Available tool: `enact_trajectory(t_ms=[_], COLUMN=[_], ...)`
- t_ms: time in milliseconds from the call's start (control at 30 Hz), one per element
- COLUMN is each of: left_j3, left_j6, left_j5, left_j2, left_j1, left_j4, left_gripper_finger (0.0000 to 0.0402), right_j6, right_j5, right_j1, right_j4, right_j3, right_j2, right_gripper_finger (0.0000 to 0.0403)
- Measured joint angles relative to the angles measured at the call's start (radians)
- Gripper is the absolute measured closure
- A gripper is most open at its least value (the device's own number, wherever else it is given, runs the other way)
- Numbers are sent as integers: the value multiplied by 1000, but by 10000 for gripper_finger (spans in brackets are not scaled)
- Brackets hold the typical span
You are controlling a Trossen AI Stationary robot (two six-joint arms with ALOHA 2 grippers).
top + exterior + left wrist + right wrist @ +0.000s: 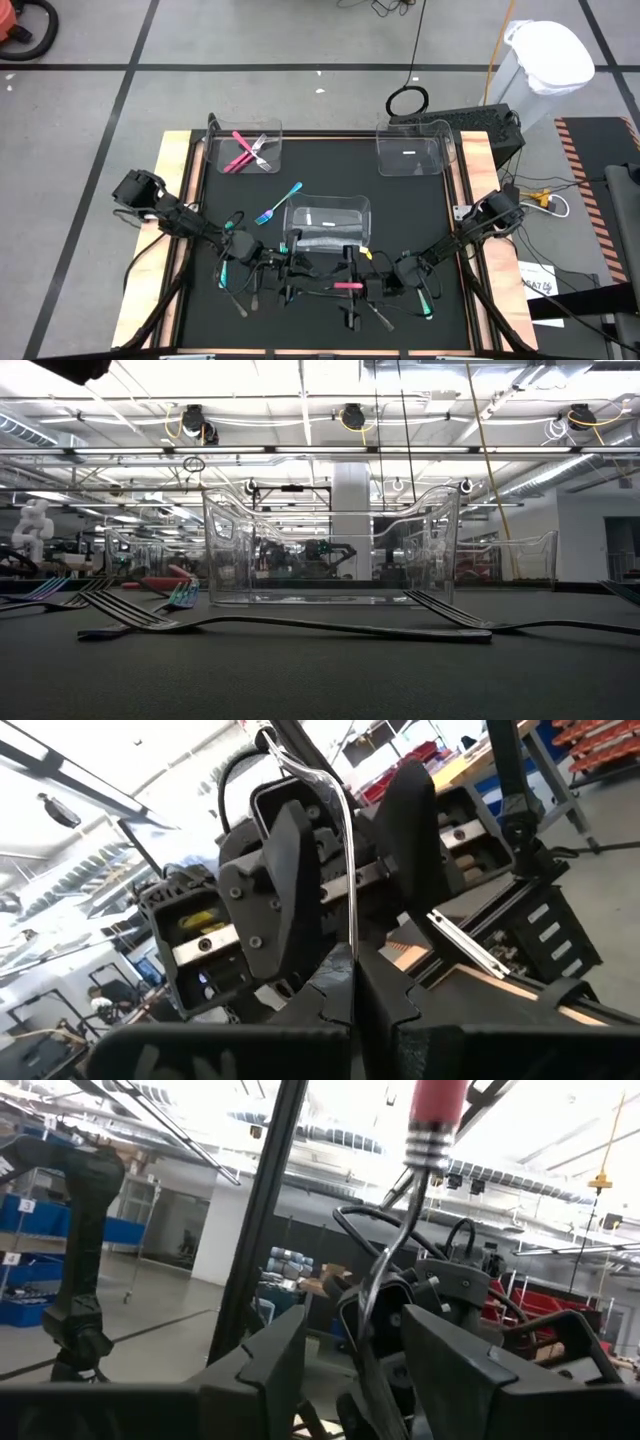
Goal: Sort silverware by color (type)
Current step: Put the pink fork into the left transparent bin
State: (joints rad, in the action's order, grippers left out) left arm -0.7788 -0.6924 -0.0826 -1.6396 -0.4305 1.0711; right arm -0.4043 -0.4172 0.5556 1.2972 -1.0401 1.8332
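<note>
A pink-handled piece of silverware hangs level between my two grippers at the table's near middle. My left gripper is shut on its metal end. My right gripper faces it from the table's right, open. Its fingers stand apart below the pink handle, and I see no touch. Loose pieces lie flat on the mat: a blue-teal fork, teal ones and grey ones. Two grey forks show in the low view. My left gripper pinches the thin metal shank of the pink-handled piece between its two fingers, coming level from the table's left and lying along the piece. The piece sticks out past the fingertips toward my right gripper, with its pink handle at the free end, lifted off the mat.
Three clear bins stand on the black mat. The far-left one holds pink pieces and a grey fork. The far-right one is empty, and the middle one stands just beyond the grippers. Wooden rails edge the table.
</note>
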Motion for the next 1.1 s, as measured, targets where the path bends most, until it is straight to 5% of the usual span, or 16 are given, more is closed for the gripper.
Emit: enact_trajectory(t_ms=[533, 767, 1100], left_j3=[-1, -1, -8], left_j6=[-3, 6, 118], left_j5=[4, -2, -115], left_j2=[1, 1, 1], left_j1=[-3, -1, -2], left_j4=[15, -5, -13], left_gripper_finger=[401, 397, 269], right_j6=[-39, -105, -169], right_j5=[-79, -211, -323], right_j1=[17, 51, 87], right_j4=[-12, -16, -17], right_j3=[0, 0, 0], right_j2=[-1, -2, -2], right_gripper_finger=[390, 395, 399])
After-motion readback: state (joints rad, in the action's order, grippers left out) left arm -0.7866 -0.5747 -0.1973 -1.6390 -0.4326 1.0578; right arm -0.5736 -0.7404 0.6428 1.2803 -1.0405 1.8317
